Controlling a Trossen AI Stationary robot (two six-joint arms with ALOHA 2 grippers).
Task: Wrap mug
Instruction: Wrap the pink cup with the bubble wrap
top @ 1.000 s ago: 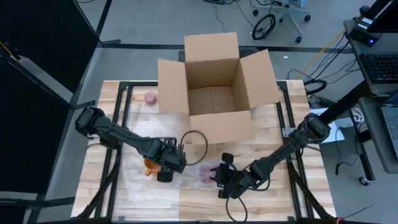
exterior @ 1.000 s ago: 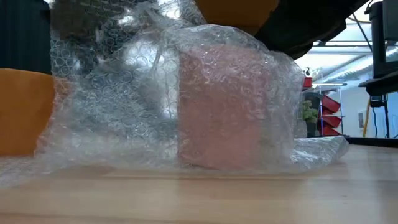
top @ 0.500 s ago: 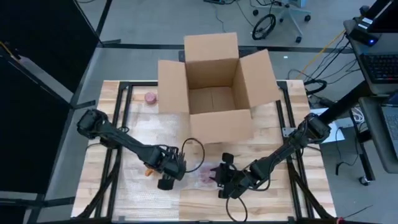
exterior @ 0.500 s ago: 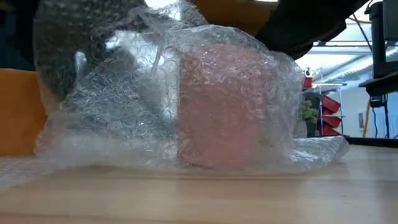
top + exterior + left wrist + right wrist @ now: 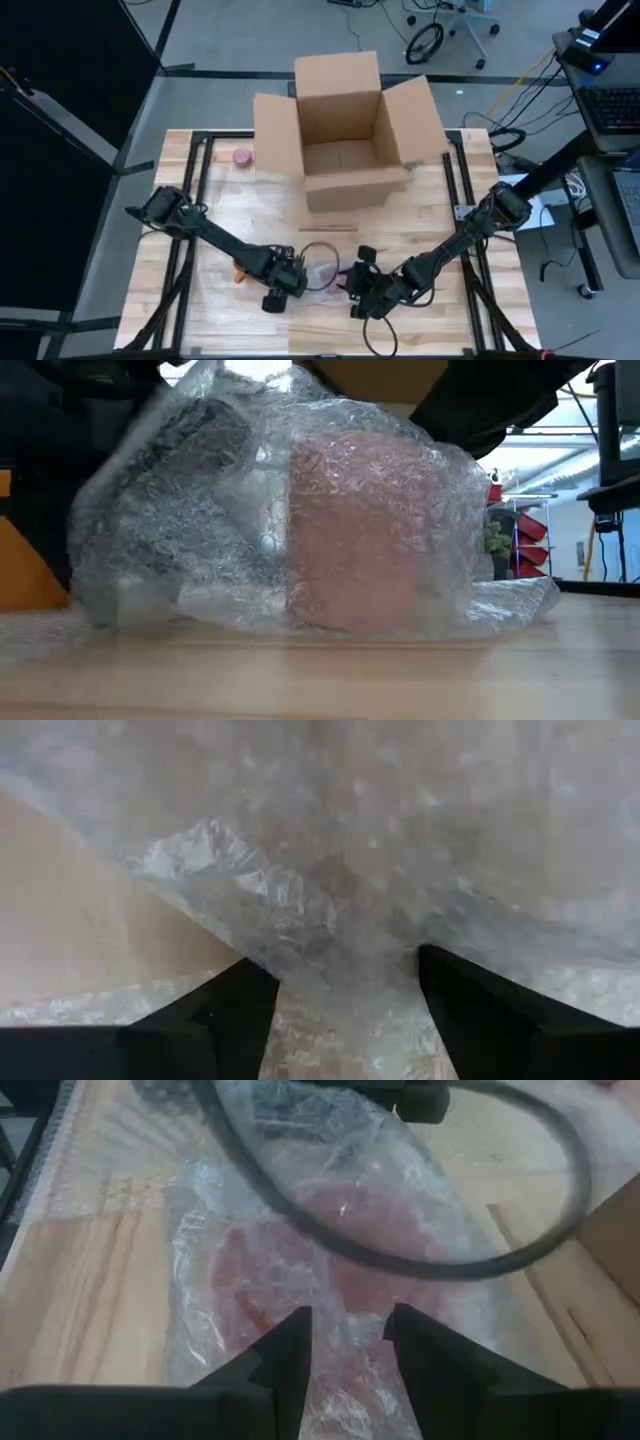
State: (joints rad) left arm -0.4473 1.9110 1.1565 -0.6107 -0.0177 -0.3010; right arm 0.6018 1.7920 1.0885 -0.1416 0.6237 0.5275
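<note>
A pink mug (image 5: 360, 530) stands upright on the wooden table (image 5: 450, 310) near its front edge, covered by clear bubble wrap (image 5: 190, 530). In the high view the mug (image 5: 327, 277) lies between my two grippers. My left gripper (image 5: 283, 287) is just left of it and my right gripper (image 5: 356, 284) just right of it. Each wrist view shows wrap between that arm's own fingers: left gripper (image 5: 347, 965), right gripper (image 5: 348, 1315). The wrap's outer edges lie flat on the table. My left gripper has a bunched, crumpled part of the bubble wrap (image 5: 335, 935) between its two fingers, on the mug's left side. It comes in low from the table's left. That part is raised off the table and domes over toward the mug. My right gripper pinches the bubble wrap (image 5: 345, 1345) between its two fingers on the mug's right side, close to the pink wall. It comes in from the table's right, slanting down. The wrap there lies slack over the mug.
An open cardboard box (image 5: 345, 150) stands at the table's far middle. A small pink object (image 5: 242, 157) lies at the far left, an orange thing (image 5: 238, 271) just left of my left gripper. A black cable loop (image 5: 320, 258) hangs over the mug.
My left gripper has gone toward the table's near edge and right, toward the mug. It has drawn the wrap's left part up and over against the mug. The mug and my right gripper have stayed put. The box's near flap has tipped up.
</note>
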